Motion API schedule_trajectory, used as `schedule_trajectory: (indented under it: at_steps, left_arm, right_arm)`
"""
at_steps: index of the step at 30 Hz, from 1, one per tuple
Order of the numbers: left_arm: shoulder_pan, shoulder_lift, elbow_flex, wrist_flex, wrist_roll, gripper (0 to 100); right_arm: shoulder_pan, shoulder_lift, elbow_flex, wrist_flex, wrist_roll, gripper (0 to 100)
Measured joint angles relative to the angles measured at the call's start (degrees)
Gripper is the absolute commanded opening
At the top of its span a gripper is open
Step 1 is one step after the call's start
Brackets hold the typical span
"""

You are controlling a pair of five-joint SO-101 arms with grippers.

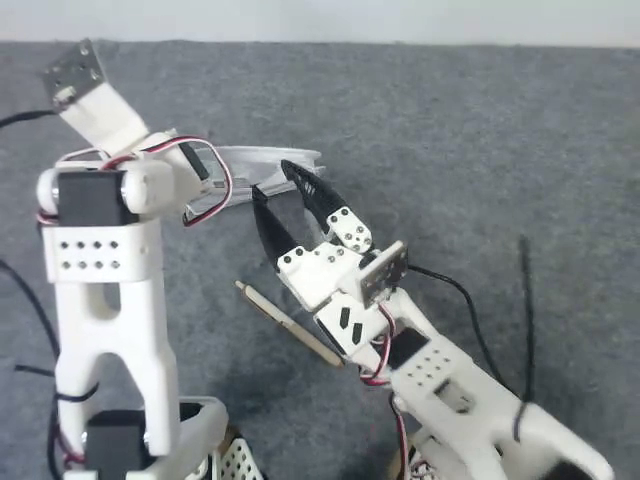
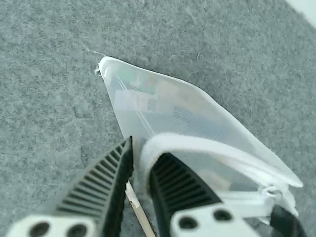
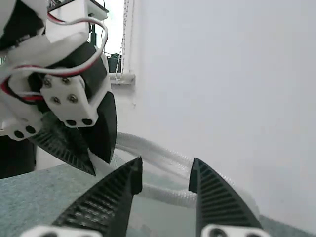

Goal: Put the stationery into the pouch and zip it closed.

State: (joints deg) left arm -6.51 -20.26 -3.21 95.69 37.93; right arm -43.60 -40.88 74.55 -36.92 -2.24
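Note:
A translucent pouch point(image 1: 272, 157) with a white zip rim hangs above the grey mat, its mouth held up. My left gripper point(image 2: 145, 150) is shut on the rim of the pouch point(image 2: 173, 111), close to one end of the zip. The right gripper point(image 1: 270, 177) stands open at the pouch's mouth, and in its own wrist view the white rim point(image 3: 158, 150) runs just beyond its open fingers point(image 3: 167, 163). A wooden pencil point(image 1: 290, 322) lies on the mat beside the right arm; its tip point(image 2: 138, 210) shows under the left gripper. The zip pull point(image 2: 272, 191) sits at the rim's far end.
The grey mat point(image 1: 480, 150) stretches open to the right and behind the pouch. A black cable point(image 1: 525, 300) lies on it at the right. The left arm's white base point(image 1: 110, 330) stands at the front left.

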Motion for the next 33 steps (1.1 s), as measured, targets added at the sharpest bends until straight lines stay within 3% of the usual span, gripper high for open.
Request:
schedule_trajectory:
  at_steps: [9,12,21,25,33]
  left_arm:
    - [-0.09,0.0,0.0,0.0,0.0,1]
    - [-0.09,-0.09,1.67,-1.49,0.0,1]
    - [-7.3,-0.18,2.55,-5.63,0.0,1]
    - [-12.13,-0.18,2.55,-5.63,2.29,1]
    - [-15.65,-0.18,2.55,-6.51,4.22,1]
  right_arm:
    - [2.2,-21.36,-4.13,39.82,-8.18,13.9]
    - [2.11,-23.82,-6.07,48.53,-8.7,13.8]
    - [2.2,-20.75,-6.15,52.48,-8.88,13.7]
    - [-1.32,-16.7,-6.24,53.89,-7.74,13.7]
    - [-5.63,-6.33,-14.33,68.57,-6.95,13.7]
